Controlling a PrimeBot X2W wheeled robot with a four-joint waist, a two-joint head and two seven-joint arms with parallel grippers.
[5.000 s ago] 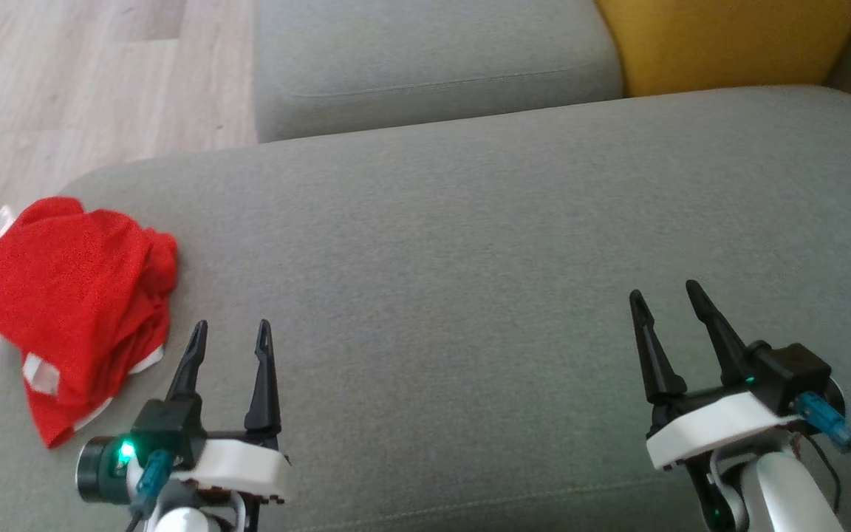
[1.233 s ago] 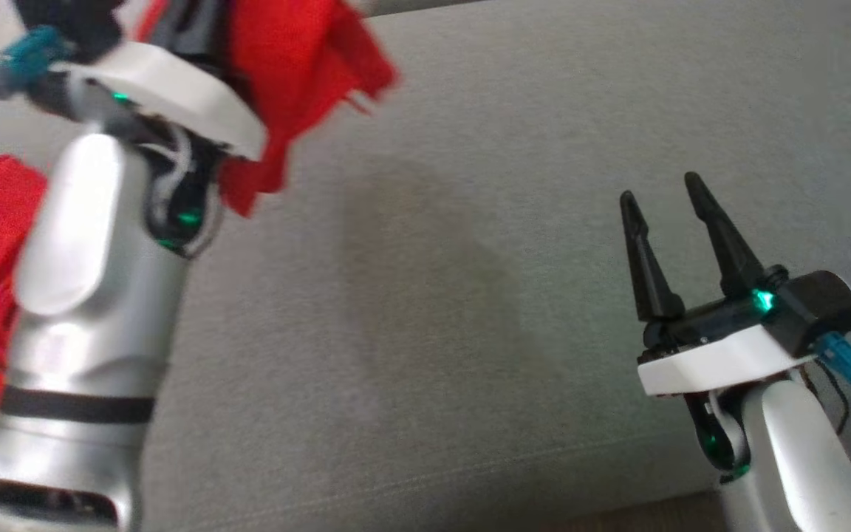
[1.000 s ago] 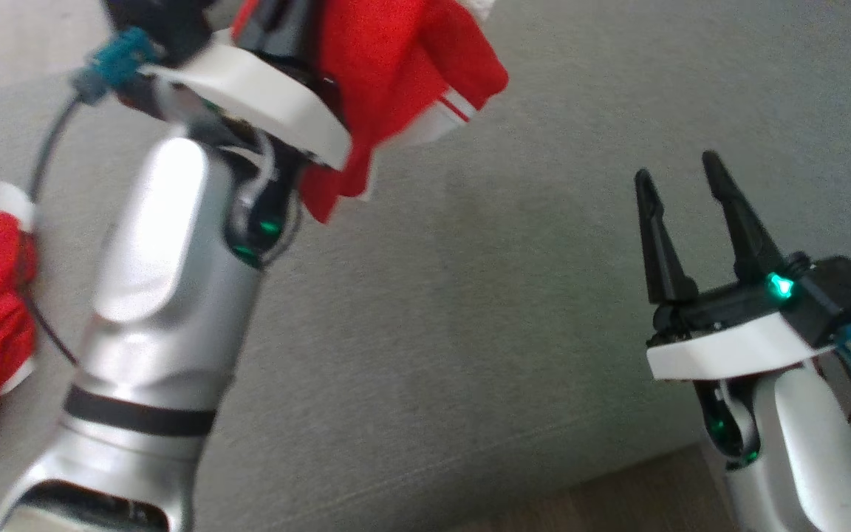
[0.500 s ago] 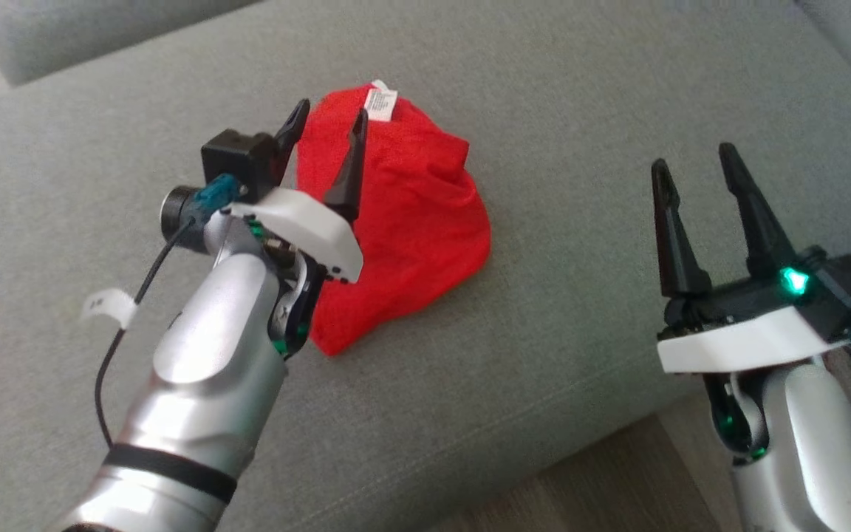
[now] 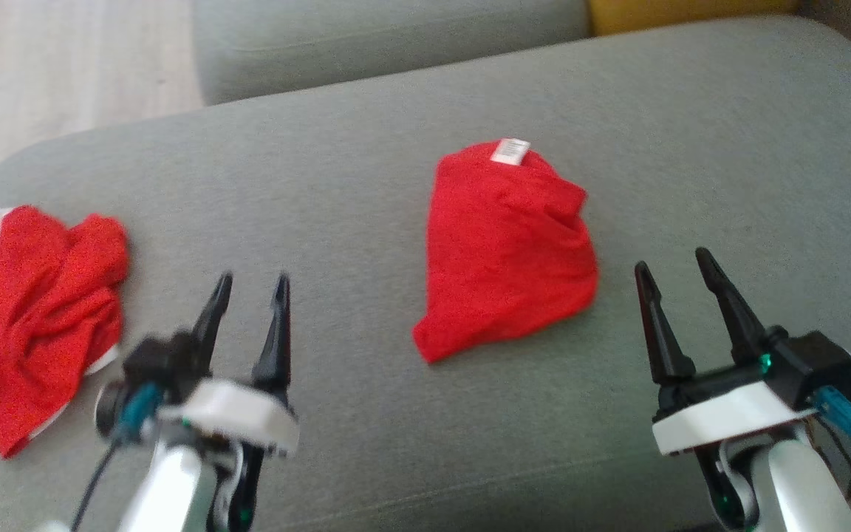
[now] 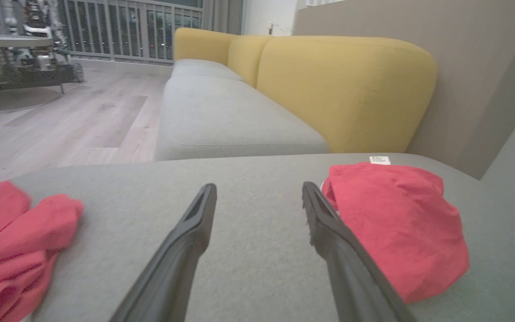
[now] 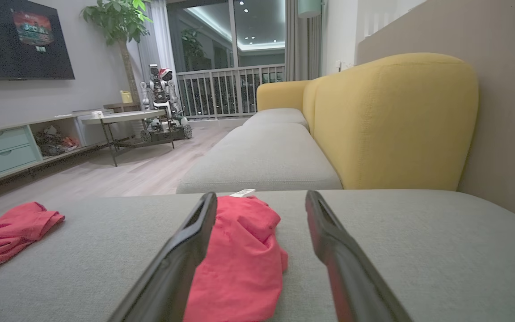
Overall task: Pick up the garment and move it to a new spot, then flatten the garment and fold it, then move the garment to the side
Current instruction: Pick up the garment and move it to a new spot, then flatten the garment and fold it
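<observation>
While both arms sit low at the near edge of the grey seat cushion [image 5: 366, 185], the red garment [image 5: 507, 244] lies crumpled on the cushion's middle. It is between the two grippers and farther from the robot than either. Not flat: bunched into a rounded heap, tapering to a point at its near left corner. White label [image 5: 510, 150] at its far edge, facing up.

Left gripper [image 5: 253, 279]: fingers apart, nothing between them, pointing away from the robot. Well clear of the garment, which sits off to its right. Somewhat blurred in the head view. In the left wrist view both dark fingers [image 6: 195, 228] spread over bare grey fabric, with the garment beyond the right-hand finger.

Right gripper [image 5: 671, 260]: fingers apart, empty. Near the garment's right edge, not touching it. In the right wrist view the garment shows partly behind the left-hand finger and partly in the gap between the two.

Second red garment [image 5: 38, 318], with white trim, heaped at the cushion's left end, well apart from the first.

Beyond the cushion: another grey seat cushion [image 5: 388, 37], a yellow backrest [image 7: 396, 120], pale wooden floor [image 5: 63, 59].
</observation>
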